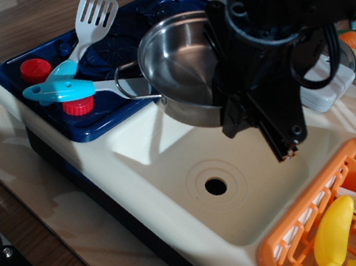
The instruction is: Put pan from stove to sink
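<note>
The shiny steel pan [179, 65] hangs in the air above the back left part of the cream-white sink [161, 151], partly over the edge of the dark blue stove [121, 45]. One wire loop handle [131, 87] points toward the front left. My black gripper [229, 90] is shut on the pan's right rim and hides that side of it. The sink's round drain hole [215, 186] lies open in front of the pan. The stove's two red knobs [36, 70] are at its front left.
A white slotted spatula [91, 19] and a light blue-handled utensil [59, 89] lie on the stove. An orange slatted basket [296, 241] with a yellow toy [333, 234] stands at the right. The grey faucet base [326, 86] is behind my arm.
</note>
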Controlling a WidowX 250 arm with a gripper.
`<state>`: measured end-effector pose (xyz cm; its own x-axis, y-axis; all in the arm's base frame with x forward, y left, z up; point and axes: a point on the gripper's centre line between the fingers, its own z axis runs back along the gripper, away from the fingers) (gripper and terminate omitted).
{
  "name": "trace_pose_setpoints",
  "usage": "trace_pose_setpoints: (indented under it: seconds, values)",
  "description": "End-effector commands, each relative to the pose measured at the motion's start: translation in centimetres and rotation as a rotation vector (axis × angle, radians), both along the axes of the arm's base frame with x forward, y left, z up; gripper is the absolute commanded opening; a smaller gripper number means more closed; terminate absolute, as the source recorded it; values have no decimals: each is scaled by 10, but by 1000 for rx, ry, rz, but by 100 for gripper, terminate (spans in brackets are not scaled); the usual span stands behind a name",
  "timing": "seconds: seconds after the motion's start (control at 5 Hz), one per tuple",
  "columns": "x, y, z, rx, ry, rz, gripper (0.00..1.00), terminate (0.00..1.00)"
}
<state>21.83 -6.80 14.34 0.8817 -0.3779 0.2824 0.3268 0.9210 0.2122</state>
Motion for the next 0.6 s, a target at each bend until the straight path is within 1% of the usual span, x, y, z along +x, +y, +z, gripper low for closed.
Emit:
trace_pose_setpoints:
  seconds: [0.0,0.2,0.4]
  values:
    - [0,-13,2,-21,-67,8,100,0]
    - [0,-13,2,-21,-67,8,100,0]
    - [0,-13,2,-21,-67,8,100,100]
